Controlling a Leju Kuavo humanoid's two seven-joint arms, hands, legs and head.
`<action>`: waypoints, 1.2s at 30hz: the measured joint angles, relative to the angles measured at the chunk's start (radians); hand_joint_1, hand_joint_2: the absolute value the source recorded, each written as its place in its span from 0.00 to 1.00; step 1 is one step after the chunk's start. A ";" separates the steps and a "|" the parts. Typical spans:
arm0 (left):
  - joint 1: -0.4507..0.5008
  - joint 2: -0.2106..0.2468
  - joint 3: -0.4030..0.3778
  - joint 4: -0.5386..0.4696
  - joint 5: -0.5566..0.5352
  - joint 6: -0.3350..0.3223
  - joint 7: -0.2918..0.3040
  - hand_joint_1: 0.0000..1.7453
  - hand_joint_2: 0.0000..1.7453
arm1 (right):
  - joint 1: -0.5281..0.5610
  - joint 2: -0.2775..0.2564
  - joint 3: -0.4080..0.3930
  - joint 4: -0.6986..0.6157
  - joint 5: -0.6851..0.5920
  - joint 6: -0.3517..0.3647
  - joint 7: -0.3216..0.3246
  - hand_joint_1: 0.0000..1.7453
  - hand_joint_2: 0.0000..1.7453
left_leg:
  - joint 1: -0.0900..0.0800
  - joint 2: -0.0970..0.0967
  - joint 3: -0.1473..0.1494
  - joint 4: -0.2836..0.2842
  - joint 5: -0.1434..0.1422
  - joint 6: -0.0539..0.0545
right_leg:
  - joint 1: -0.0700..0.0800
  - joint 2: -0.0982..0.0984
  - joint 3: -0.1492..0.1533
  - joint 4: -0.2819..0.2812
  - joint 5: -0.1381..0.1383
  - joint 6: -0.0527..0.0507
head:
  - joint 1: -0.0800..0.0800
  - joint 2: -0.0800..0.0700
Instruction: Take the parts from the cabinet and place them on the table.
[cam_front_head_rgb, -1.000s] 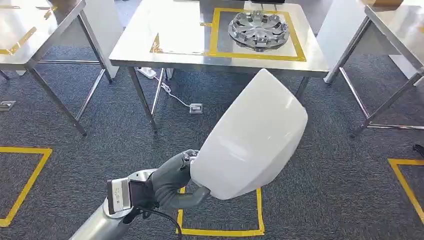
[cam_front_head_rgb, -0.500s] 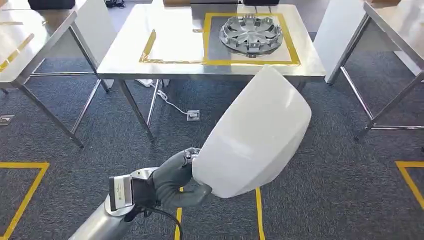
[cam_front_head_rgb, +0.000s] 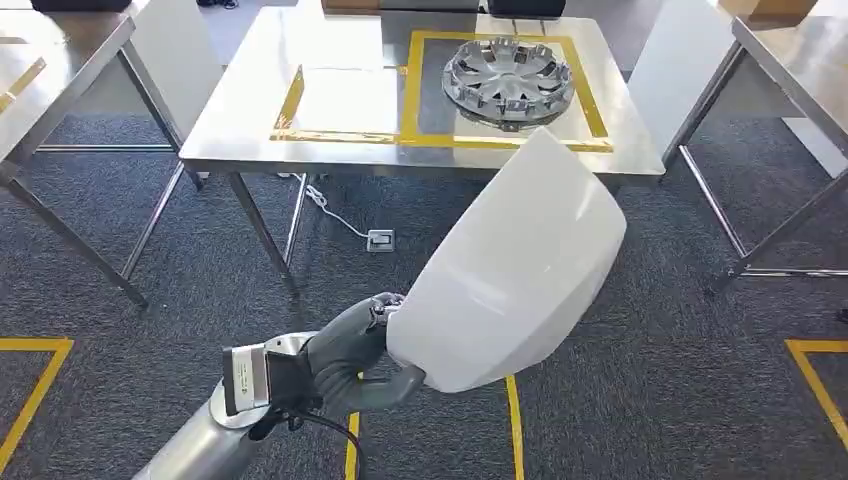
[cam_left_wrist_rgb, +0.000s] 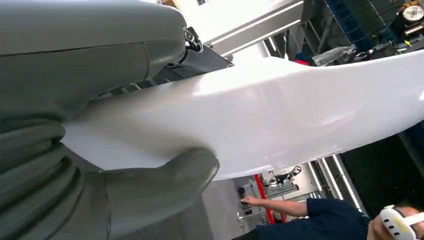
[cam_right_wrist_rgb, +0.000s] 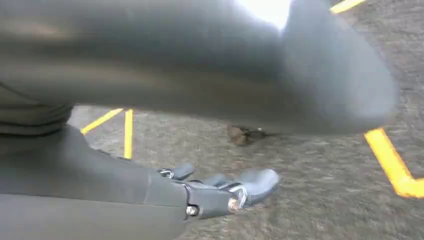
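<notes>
Below my head camera, my left hand (cam_front_head_rgb: 352, 358) grips the lower edge of a large white curved panel (cam_front_head_rgb: 510, 270), thumb on one face and fingers on the other. The panel is tilted, its upper corner rising toward the table ahead and overlapping the table's near edge in the head view. It is off the floor, carried over grey carpet (cam_front_head_rgb: 660, 330) marked with yellow tape lines (cam_front_head_rgb: 512, 425).

From the left wrist camera, the same hold is plain: my thick grey thumb (cam_left_wrist_rgb: 160, 185) presses against the glossy white panel (cam_left_wrist_rgb: 280, 110), and the darker fingers (cam_left_wrist_rgb: 200, 55) lie across its other face. A person in a dark sleeve (cam_left_wrist_rgb: 320, 222) is visible past the panel.

Steel table (cam_front_head_rgb: 240, 125) directly ahead: yellow tape frames two rectangles on its top. A silver wheel cover (cam_front_head_rgb: 508, 79) lies flat inside the right rectangle. The left rectangle shows bare steel. More steel tables stand to either side, one at left (cam_front_head_rgb: 60, 70) and one at right (cam_front_head_rgb: 800, 70). A white cable and a floor socket (cam_front_head_rgb: 381, 240) sit under the centre table.

Right wrist camera: my right hand (cam_right_wrist_rgb: 210, 192) hangs above the carpet, holding nothing, fingers loosely extended and apart. Picture is blurred.
</notes>
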 joint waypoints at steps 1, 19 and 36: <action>0.000 0.000 0.000 0.000 0.000 0.000 0.001 1.00 1.00 | 0.001 -0.001 0.000 0.000 0.000 -0.001 0.002 0.00 0.00 | 0.000 0.000 0.007 0.000 -0.008 0.001 | -0.002 0.000 -0.050 0.061 -0.035 0.004 | 0.001 0.000; 0.016 0.009 -0.001 0.006 0.011 0.001 0.000 1.00 1.00 | 0.011 -0.001 0.000 0.000 0.001 0.001 0.012 0.00 0.00 | 0.002 0.001 -0.095 0.268 -0.190 -0.061 | -0.003 -0.005 0.044 -0.202 0.086 -0.050 | -0.005 0.000; 0.028 0.011 0.002 0.000 0.008 0.012 -0.012 1.00 1.00 | 0.007 -0.005 0.000 0.000 0.014 0.002 0.016 0.00 0.00 | -0.001 -0.010 0.067 -0.004 -0.055 -0.006 | -0.007 -0.004 -0.079 -0.049 0.060 0.009 | 0.004 0.000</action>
